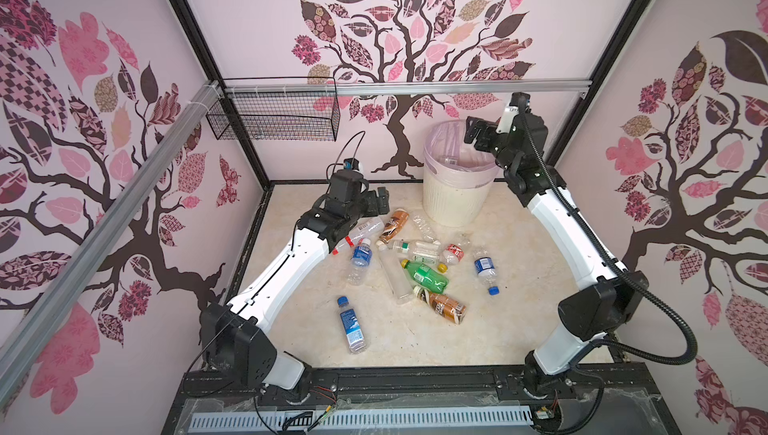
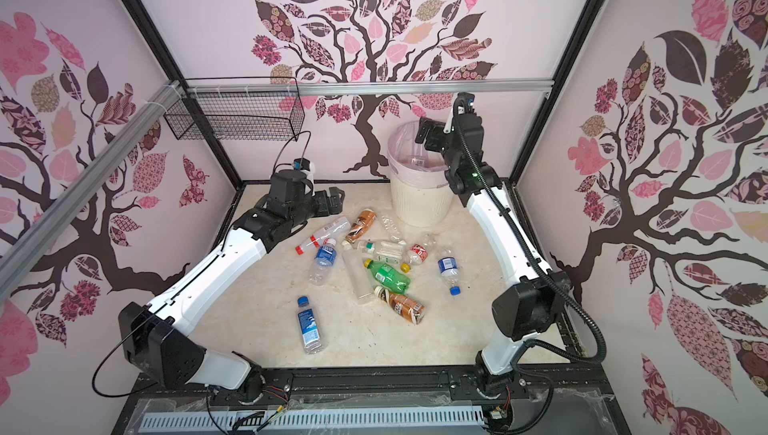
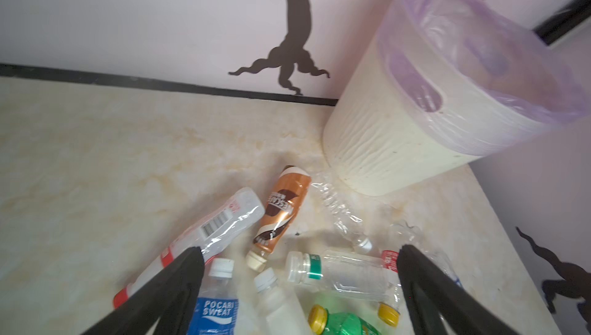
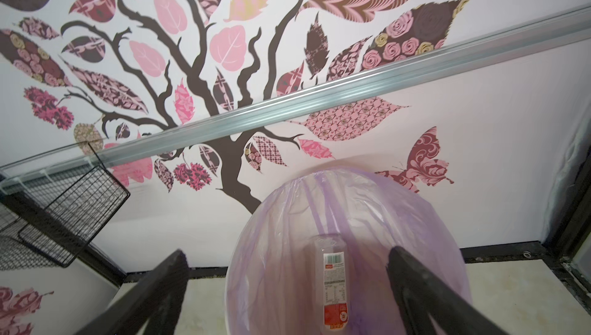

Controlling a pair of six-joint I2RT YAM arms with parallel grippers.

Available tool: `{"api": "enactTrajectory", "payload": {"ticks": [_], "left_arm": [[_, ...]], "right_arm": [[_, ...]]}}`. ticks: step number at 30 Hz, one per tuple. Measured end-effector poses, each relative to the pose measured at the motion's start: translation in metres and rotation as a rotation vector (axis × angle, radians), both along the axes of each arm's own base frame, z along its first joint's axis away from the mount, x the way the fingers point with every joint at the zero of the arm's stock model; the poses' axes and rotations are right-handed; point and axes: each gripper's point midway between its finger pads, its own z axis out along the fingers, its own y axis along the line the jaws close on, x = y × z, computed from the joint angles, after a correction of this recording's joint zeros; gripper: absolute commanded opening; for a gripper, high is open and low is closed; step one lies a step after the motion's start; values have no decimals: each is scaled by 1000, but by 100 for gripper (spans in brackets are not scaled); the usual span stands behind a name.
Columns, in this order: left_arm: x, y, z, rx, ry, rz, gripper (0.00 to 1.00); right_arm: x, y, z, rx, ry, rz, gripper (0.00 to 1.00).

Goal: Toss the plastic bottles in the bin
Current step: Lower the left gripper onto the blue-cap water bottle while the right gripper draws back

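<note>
Bin [image 1: 453, 200] sits beneath right tool [image 4: 287, 255], spread wide, holding nothing.

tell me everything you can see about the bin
The bin is a round cream-white ribbed plastic wastebasket with a handle slot under the rim, lined with a translucent pale pinkish bag folded over the edge. It stands upright on the marbled table by the back wall; a red-labelled clear bottle sits inside.
</note>
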Motion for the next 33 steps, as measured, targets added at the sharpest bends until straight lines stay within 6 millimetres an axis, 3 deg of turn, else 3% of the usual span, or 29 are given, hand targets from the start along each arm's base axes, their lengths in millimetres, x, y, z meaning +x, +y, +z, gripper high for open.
{"api": "enactTrajectory", "payload": {"ticks": [7,13,16,21,25,29,33], "left_arm": [[-13,33,-46,13,158,128,98],[-37,83,-98,-58,359,289,98],[-52,105,-119,-111,443,362,98],[-86,110,-146,-147,584,391,95],[-115,104,-173,-167,705,383,93],[-145,105,-197,-161,811,395,91],[-168,105,-206,-168,841,394,90]], "right_arm": [[-43,82,-76,-91,125,193,100],[-68,116,-151,-156,254,274,100],[-80,127,-178,-190,300,298,99],[-96,143,-202,-211,331,342,100],[-101,141,-216,-221,353,341,100],[-102,137,-213,-217,342,334,100],[-109,132,-206,-208,322,330,99]]}}
